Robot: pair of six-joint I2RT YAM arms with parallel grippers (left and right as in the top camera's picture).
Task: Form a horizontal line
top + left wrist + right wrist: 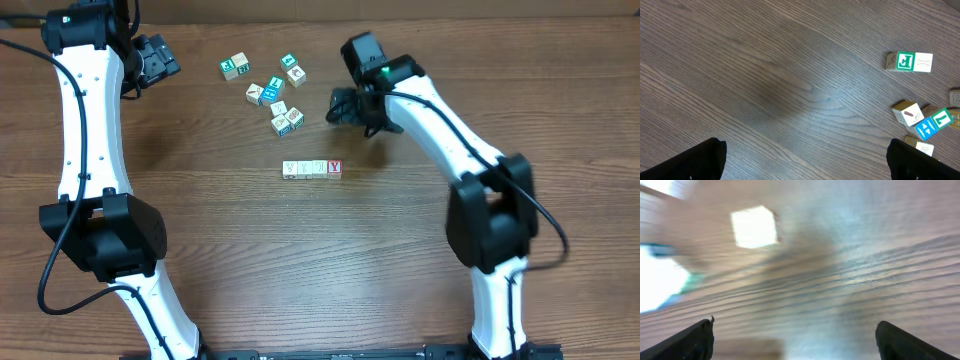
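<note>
The horizontal line (312, 169) is a straight row of four small pale cubes, touching side to side, near the middle of the counter (300, 260). The red-lettered cube (335, 168) forms its 3 o'clock end. At about 11 o'clock from the row, well apart, the loose cubes (270, 92) lie scattered, several with teal faces. The right end effector (342, 106) hovers at 1 o'clock from the row, released, with nothing between its fingers; its wrist view is blurred. The left end effector (155, 60) sits far out at 10 o'clock, also released and empty, over bare wood.
</note>
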